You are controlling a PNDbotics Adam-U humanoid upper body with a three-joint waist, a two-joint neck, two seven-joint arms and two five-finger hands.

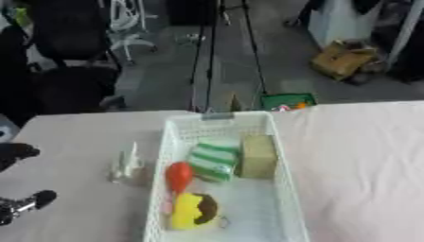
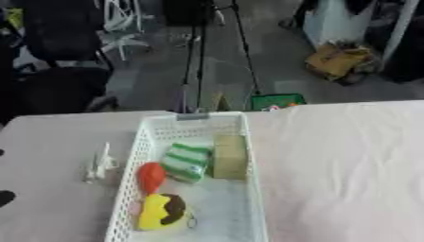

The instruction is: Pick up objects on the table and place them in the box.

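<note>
One pale small object remains on the tabletop beside the basket; the left hand waits nearby, its fingers' state unclear.

Both eye views look moderately down from the robot's head, facing 12 o'clock across the pale pink table, fairly near. They share the white slotted plastic basket and grey floor beyond; the right eye view sits slightly toward 3 o'clock.

Before you, the pale pink counter carries a white lattice box at its centre and, just beside the box's left wall, a small clear object standing upright.
</note>
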